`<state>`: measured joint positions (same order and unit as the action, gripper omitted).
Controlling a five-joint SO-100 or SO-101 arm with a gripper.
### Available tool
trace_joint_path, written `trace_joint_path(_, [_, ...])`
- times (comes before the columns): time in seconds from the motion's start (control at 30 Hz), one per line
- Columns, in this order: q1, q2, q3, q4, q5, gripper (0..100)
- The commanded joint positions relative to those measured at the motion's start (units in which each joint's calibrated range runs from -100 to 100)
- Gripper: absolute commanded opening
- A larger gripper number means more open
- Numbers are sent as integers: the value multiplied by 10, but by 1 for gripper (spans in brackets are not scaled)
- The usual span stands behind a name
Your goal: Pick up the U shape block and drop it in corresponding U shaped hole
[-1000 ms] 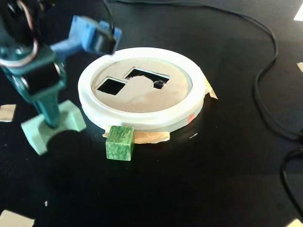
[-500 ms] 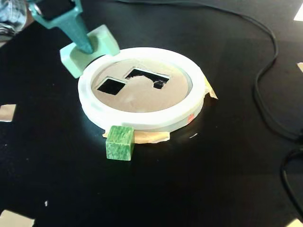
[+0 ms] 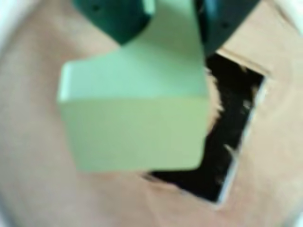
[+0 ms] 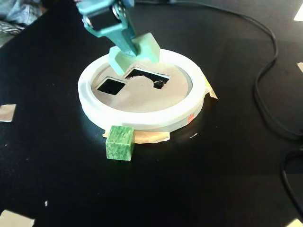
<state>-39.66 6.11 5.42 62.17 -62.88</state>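
The pale mint-green matte U shape block [image 4: 135, 54] is gripped between the two teal fingers of the gripper [image 4: 129, 47] and is held in the air over the tan disc [image 4: 142, 97], which is ringed by a raised white rim [image 4: 142, 120]. In the fixed view the block is seen above the back edge of the U shaped hole [image 4: 144, 75], the wide dark cutout with a rounded tab intruding, and is not yet set into it. A smaller plain square hole [image 4: 110, 86] is cut just to the left of that cutout, corner to corner with it. In the wrist view the block [image 3: 137, 118] fills most of the picture, with the dark fingers [image 3: 113, 16] clenched on its upper part, and the dark opening [image 3: 227, 127] is shown to its right and below, partly covered by the block's lower right corner; the opening's cut edges are ragged. A darker marbled green cube [image 4: 119, 143] is left on the black table [image 4: 213, 179] just outside the near edge of the rim, against a strip of tan tape [image 4: 151, 137]. Bare table is seen in front and to the left of the ring, while black cables [image 4: 265, 71] are laid along the right side, well apart from the disc. Scraps of tan tape [image 4: 6, 112] are stuck near the left edge of the table.
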Motion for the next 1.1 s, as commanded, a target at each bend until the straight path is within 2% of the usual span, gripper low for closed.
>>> trace_joint_path(0.0, [-23,34,-57,-88,-39,2])
trace_joint_path(0.1, [-28,66,-57,-132,-51,2])
trace_joint_path(0.47, [-109,88,-50,-121,-98,2])
trace_joint_path(1.07, [-53,128,-56,-135,-92,2])
